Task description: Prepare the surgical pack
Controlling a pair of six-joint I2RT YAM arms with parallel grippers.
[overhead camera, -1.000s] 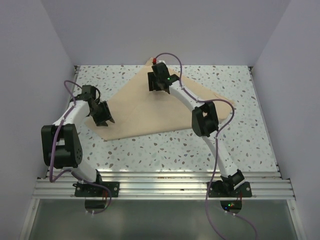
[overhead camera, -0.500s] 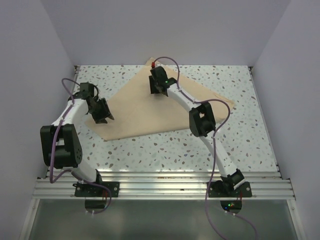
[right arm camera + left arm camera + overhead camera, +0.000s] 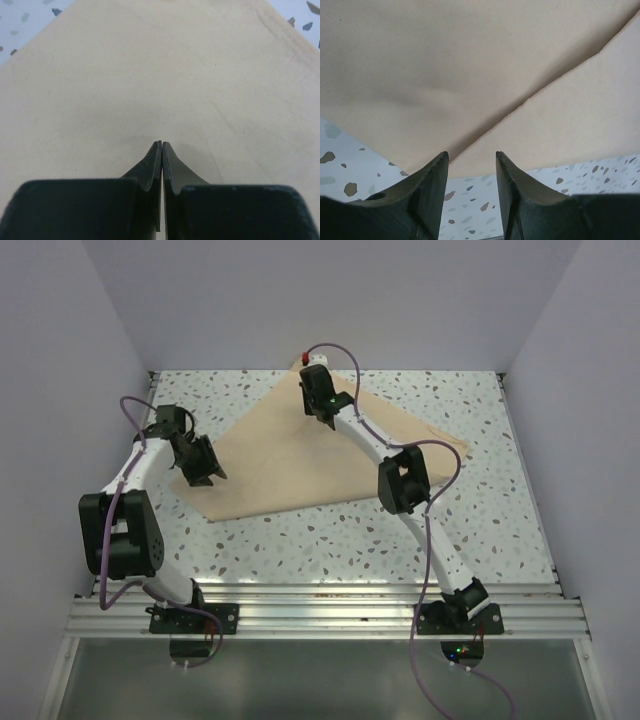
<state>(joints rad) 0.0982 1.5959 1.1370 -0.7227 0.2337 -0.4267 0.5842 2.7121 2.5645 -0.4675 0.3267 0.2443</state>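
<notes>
The surgical pack (image 3: 300, 455) lies in the middle of the speckled table (image 3: 480, 520) as a wide tan sheet folded into a flat triangle, its apex at the upper centre of the top view and its long edge running from lower left to right. The step in hand looks like moving the grippers to the two ends of that long edge for the next fold. The right gripper (image 3: 162, 145) sits low on the cloth near the upper point with its fingers pressed tip to tip; whether a pinch of fabric is caught between them cannot be told. The left gripper (image 3: 471, 156) hovers at the sheet's left corner, jaws partly apart and holding nothing, with the edge of the upper layer crossing just beyond the tips. The next move probably calls for taking the right gripper away to the sheet's right corner and leaving the apex where it lies, with the left gripper steadying its corner. Compared with a second ago, the right arm has reached a little further toward the apex and its jaws have closed, while the left arm and the sheet have hardly moved.
</notes>
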